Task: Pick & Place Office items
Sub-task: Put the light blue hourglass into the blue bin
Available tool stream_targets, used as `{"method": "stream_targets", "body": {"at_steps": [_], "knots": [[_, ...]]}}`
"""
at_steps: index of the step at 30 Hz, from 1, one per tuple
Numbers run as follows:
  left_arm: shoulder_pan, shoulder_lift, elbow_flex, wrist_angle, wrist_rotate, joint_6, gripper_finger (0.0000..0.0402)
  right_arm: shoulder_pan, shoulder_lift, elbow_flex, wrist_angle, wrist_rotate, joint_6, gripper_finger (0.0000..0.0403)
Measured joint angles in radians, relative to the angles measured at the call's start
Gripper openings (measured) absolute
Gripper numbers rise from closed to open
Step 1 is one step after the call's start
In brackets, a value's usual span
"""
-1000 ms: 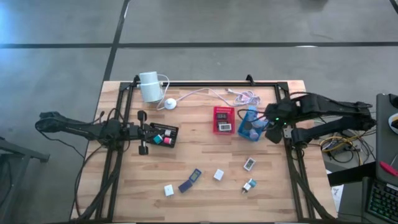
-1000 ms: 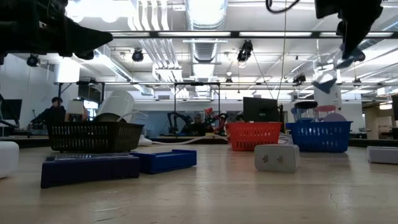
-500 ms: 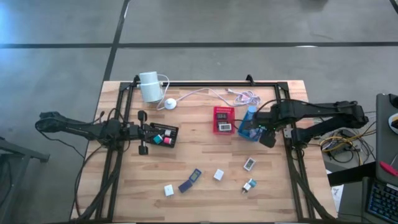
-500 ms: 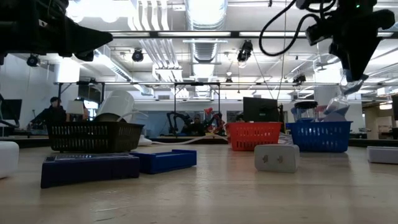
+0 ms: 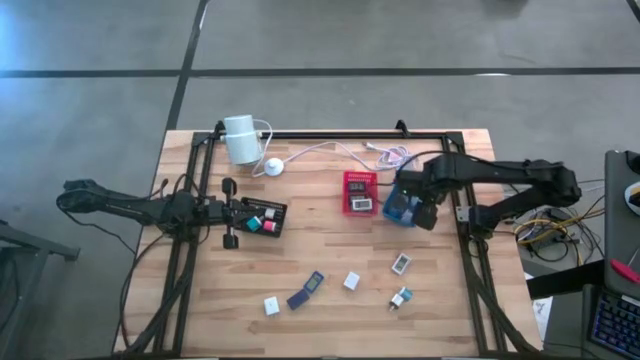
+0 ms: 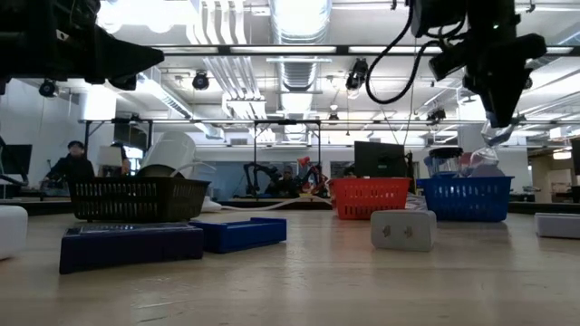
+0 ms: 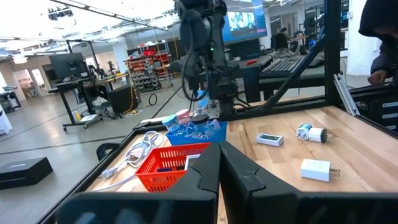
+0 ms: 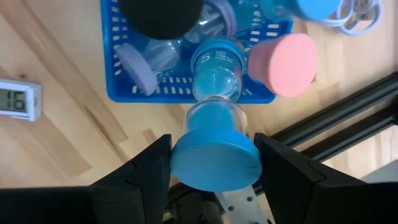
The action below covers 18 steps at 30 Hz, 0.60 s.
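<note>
From above: my right gripper (image 5: 418,205), which a second ago was already by the blue basket (image 5: 398,208), has come down over it; my left gripper (image 5: 228,212) waits at the black basket (image 5: 262,216), fingers clenched on nothing. Loose office items (image 5: 352,281) lie near the table's front.

At table height: the right arm has dropped lower, the clear jar (image 6: 489,138) hanging just above the blue basket.

Left wrist: red basket (image 7: 166,167) ahead, blue one beyond.

Right wrist: my fingers (image 8: 149,163) grasp the blue-lidded jar (image 8: 216,140) above other jars. Judgement: release comes next.
</note>
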Motion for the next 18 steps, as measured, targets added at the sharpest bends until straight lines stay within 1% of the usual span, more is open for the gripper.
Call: {"method": "stream_targets", "body": {"at_steps": [4,9,18], "knots": [[0.0,0.0,0.0,0.0,0.0,0.0,0.001,-0.072,0.038,0.015,0.0,-0.061,-0.067,0.0196],[0.0,0.0,0.0,-0.001,0.0,0.0,0.0009,-0.137,0.102,0.019,-0.005,-0.078,-0.13,0.0196],[0.0,0.0,-0.001,-0.021,0.0,0.0,0.0012,-0.165,0.184,0.018,0.01,-0.085,-0.2,0.0196]]}}
